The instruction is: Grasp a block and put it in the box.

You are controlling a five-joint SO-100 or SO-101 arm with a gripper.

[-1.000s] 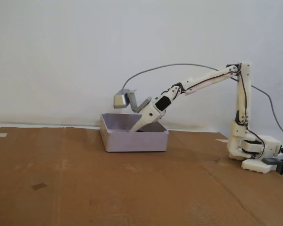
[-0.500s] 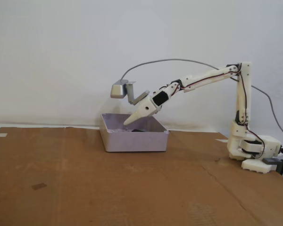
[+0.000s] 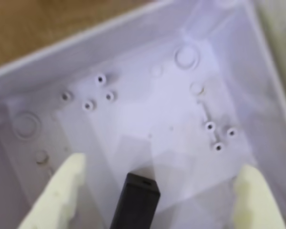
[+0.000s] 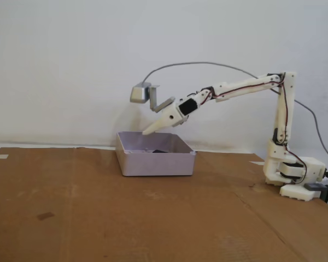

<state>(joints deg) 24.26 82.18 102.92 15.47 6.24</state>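
The claw point(image 4: 147, 131) now hangs clear above the box point(image 4: 156, 161), no longer dipped inside it, and the forearm lies flatter. The block point(image 3: 136, 202) lies on the box floor between the spread fingers point(image 3: 57, 195), released.

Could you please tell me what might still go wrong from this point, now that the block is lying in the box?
1. The open end effector hangs directly over the block; dipping down could knock or re-grab it.
2. The fingertips sit just above the box rim; a low retreat might clip a wall and drag the box across the cardboard.
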